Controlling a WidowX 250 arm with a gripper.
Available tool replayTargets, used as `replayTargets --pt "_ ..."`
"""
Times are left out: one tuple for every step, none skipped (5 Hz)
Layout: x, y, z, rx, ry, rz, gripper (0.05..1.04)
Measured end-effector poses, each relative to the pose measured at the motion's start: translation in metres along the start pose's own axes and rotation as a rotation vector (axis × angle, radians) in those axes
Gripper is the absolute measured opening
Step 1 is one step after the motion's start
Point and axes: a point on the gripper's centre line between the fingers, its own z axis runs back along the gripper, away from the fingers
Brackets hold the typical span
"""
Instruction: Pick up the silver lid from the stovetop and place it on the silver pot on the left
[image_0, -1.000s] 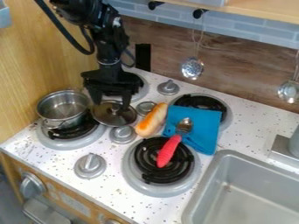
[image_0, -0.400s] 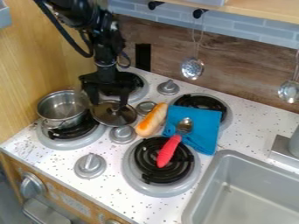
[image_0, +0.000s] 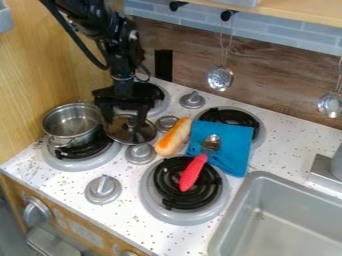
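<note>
The gripper (image_0: 125, 119) hangs at the upper left over the stove, its two fingers spread apart. Just below and between them is a round glass lid (image_0: 133, 134) with a metal rim; whether a finger touches it I cannot tell. Left of the lid, a silver pot (image_0: 71, 135) stands on the left front burner. A bread roll with an orange filling (image_0: 174, 136) lies right of the lid. Beside the roll is a folded blue cloth (image_0: 230, 150). A spoon with a red handle (image_0: 193, 172) lies partly on the cloth and partly over the front burner.
Black-coil burners (image_0: 175, 197) and grey knobs (image_0: 103, 189) are spread over the speckled white counter (image_0: 57, 185). A grey sink (image_0: 287, 220) takes up the lower right. Metal ladles (image_0: 220, 78) hang along the back wall, and a wooden panel (image_0: 40, 75) borders the left.
The gripper has shifted slightly left, then a little down toward the lid, its fingers still apart. The pot, lid, roll, cloth and spoon have stayed in place.
</note>
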Motion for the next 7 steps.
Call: replayTargets --pt "0.0 0.0 -0.006 0.007 0.014 -0.007 1.005" --pt "-0.001 0.0 -0.012 0.016 0.031 -0.015 0.953" --pt "0.002 0.0 -0.016 0.03 0.032 -0.017 0.678" --pt "0.004 -0.002 -0.017 0.039 0.025 -0.02 0.412" --pt "0.004 -0.003 -0.017 0.045 0.021 -0.018 0.317" --pt "0.004 -0.005 -0.017 0.044 0.019 -0.018 0.314" --pt "0.004 -0.008 -0.016 0.02 0.022 -0.011 0.314"
